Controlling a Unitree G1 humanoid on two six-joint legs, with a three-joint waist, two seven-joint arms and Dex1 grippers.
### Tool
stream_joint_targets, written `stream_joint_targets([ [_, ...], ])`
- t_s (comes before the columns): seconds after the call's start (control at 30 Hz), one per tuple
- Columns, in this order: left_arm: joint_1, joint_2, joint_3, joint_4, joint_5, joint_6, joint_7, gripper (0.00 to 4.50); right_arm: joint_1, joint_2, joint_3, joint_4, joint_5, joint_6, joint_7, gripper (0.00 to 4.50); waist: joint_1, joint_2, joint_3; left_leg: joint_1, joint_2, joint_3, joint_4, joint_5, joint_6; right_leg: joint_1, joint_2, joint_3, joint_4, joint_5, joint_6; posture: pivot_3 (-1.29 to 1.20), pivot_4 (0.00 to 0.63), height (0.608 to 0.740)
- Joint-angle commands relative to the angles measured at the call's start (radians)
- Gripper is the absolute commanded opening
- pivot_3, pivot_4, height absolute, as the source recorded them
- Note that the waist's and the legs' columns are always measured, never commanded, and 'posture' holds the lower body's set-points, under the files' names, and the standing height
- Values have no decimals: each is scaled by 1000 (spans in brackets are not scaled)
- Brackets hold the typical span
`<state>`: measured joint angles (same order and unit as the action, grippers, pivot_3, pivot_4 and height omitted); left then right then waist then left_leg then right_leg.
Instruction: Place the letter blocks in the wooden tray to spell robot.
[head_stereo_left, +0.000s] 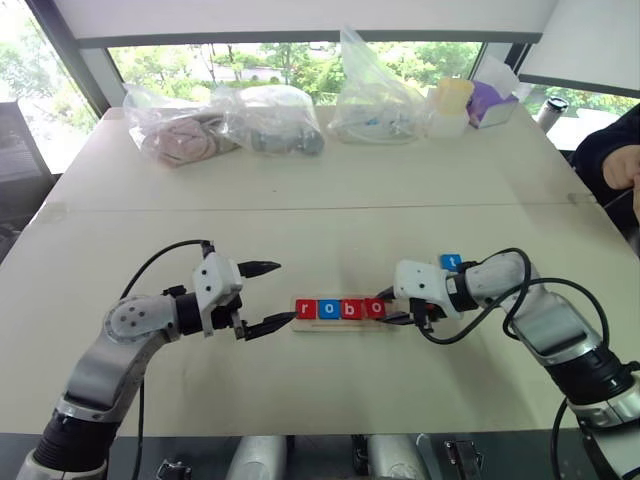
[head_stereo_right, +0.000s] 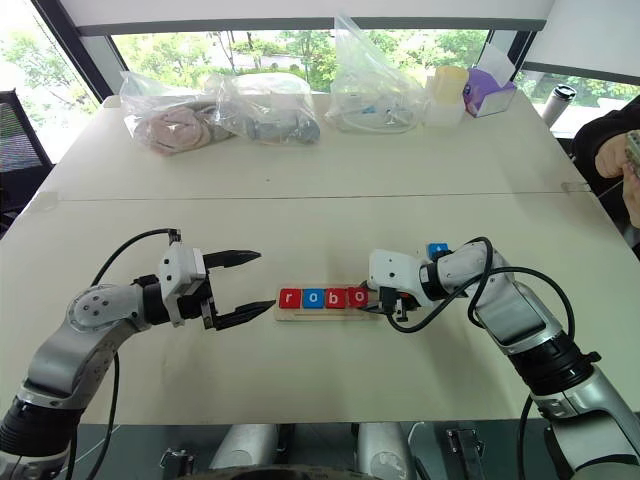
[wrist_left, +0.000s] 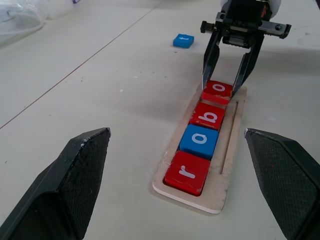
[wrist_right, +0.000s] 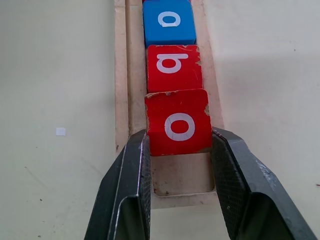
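Observation:
The wooden tray (head_stereo_left: 341, 327) lies mid-table and holds a red "r" block (head_stereo_left: 306, 309), a blue "o" block (head_stereo_left: 329, 309) and a red "b" block (head_stereo_left: 352, 309) lying flat in a row. A second red "o" block (wrist_right: 178, 121) sits tilted at the fourth place, with my right gripper (head_stereo_left: 386, 306) shut on its two sides. The tray's last place (wrist_right: 182, 175) is bare. A blue "t" block (head_stereo_left: 451, 261) lies on the table behind my right wrist. My left gripper (head_stereo_left: 282, 292) stands open at the tray's left end, holding nothing.
Several clear plastic bags (head_stereo_left: 270, 120) line the far side of the table (head_stereo_left: 320, 190), beside a purple tissue box (head_stereo_left: 492, 103) and a cup (head_stereo_left: 450, 105). A person's hand (head_stereo_left: 622, 165) shows at the right edge. The near table edge runs just below my arms.

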<state>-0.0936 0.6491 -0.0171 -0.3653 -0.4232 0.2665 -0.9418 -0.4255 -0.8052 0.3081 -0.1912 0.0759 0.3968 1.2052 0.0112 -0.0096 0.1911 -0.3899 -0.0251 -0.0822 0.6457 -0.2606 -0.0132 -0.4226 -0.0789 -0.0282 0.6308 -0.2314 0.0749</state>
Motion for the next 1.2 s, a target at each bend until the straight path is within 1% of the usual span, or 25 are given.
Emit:
stream_joint_targets([
  [0.03,-10,-1,6,-26,1,-21,-1,4500,0,-3,-13,-33,11,0,-1,1121,0,0,0,0,0,0,0,0,0,0,0,0,0,0,0,0,150,740],
  [0.33,-9,-2,6,-25,4,-23,1,4500,-7,-2,-2,-27,7,-1,2,1121,0,0,0,0,0,0,0,0,0,0,0,0,0,0,0,0,150,740],
  [0.37,-8,-3,6,-25,5,-24,2,4500,-7,-2,-2,-25,5,-4,2,2138,0,0,0,0,0,0,0,0,0,0,0,0,0,0,0,0,150,740],
  [0.4,-8,-3,6,-25,5,-24,2,4500,-8,-2,-2,-23,5,-5,2,2435,0,0,0,0,0,0,0,0,0,0,0,0,0,0,0,0,150,740],
  [0.5,-9,-5,2,-24,6,-26,5,4500,-9,-2,-2,-24,4,-5,1,4046,0,0,0,0,0,0,0,0,0,0,0,0,0,0,0,0,150,740],
  [0.53,-10,-6,2,-24,6,-27,5,4500,-10,-1,-3,-24,5,-4,0,4481,0,0,0,0,0,0,0,0,0,0,0,0,0,0,0,0,150,740],
  [0.77,-10,-6,1,-24,6,-27,6,4500,-22,4,-27,-30,18,8,-14,4481,0,0,0,0,0,0,0,0,0,0,0,0,0,0,0,0,150,740],
  [0.93,-10,-5,0,-25,5,-24,6,4500,-66,3,-79,37,20,-2,-57,4481,0,0,0,0,0,0,0,0,0,0,0,0,0,0,0,0,150,740],
  [1.07,-10,-4,0,-30,4,-20,11,4500,-86,23,-164,103,24,41,-162,4481,1,0,0,0,0,0,0,0,0,0,0,0,0,0,0,0,150,740],
  [1.2,-6,-4,1,-31,4,-21,14,4500,-8,-4,-202,47,54,46,-154,4481,2,0,0,0,0,0,0,0,0,0,0,0,0,0,0,0,150,740],
])
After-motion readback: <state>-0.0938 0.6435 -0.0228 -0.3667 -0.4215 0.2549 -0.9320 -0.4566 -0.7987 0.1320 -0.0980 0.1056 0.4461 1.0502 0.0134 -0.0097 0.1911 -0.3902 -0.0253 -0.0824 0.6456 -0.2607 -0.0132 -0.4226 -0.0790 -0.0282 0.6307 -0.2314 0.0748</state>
